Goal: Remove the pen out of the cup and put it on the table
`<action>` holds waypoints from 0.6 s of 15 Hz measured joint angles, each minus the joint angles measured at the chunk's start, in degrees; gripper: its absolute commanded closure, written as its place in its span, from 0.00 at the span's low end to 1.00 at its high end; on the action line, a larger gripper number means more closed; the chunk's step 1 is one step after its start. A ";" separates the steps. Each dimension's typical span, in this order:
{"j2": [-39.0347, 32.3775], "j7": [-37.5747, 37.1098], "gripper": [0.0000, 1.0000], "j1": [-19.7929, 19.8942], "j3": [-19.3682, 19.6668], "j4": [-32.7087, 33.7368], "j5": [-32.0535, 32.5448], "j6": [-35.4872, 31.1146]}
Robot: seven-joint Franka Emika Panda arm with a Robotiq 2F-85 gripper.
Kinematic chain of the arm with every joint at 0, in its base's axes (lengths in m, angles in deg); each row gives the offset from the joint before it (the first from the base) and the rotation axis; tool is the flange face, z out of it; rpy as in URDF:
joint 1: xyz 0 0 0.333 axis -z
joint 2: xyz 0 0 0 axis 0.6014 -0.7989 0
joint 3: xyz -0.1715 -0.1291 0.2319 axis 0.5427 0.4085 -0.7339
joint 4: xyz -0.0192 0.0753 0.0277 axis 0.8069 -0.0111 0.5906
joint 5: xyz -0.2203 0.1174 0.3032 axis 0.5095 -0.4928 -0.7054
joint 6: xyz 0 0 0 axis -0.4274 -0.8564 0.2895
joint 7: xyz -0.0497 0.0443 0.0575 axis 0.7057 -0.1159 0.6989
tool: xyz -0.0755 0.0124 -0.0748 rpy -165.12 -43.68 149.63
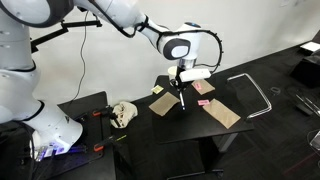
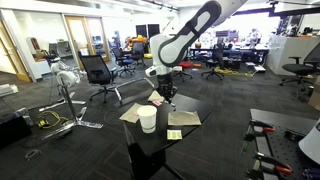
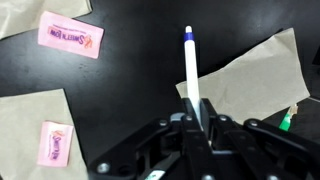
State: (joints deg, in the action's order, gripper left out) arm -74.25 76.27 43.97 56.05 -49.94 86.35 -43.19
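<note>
Closest to us, in the wrist view, the gripper (image 3: 200, 112) has its two dark fingers (image 3: 216, 125) closed tight on the pen (image 3: 189, 65), a white stick with a blue end that points away from the wrist over the black table (image 3: 130, 70). We cannot tell whether that blue end touches the tabletop. Just beside the pen, to the right in this view, lies a brown paper napkin (image 3: 250, 85), and at that napkin's far edge a small green thing (image 3: 291, 120) peeks in, too cut off for us to name. On the other side we see a pink packet (image 3: 54, 143) resting on a second napkin (image 3: 28, 130), and further up another pink packet (image 3: 70, 35) lying on the bare table beside a third napkin (image 3: 45, 10). In an exterior view the white cup (image 2: 148, 119) stands upright on the table, near the gripper but apart from it, so the pen is out of the cup and held above the tabletop between the napkins. Beyond the table, in the same view, we see an office chair (image 2: 98, 70) on the carpet, with desks and more chairs further back. In an exterior view a bent metal frame (image 1: 255, 95) lies on the table's far side.
</note>
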 measured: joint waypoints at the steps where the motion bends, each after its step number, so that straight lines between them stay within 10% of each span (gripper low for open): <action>1: -0.14 0.00 0.97 -0.05 0.09 0.31 0.18 0.00; 9: -2.08 -0.23 0.97 -0.11 0.64 3.40 0.40 -0.94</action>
State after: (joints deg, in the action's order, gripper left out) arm -76.33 76.04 43.86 56.69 -46.54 86.75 -44.13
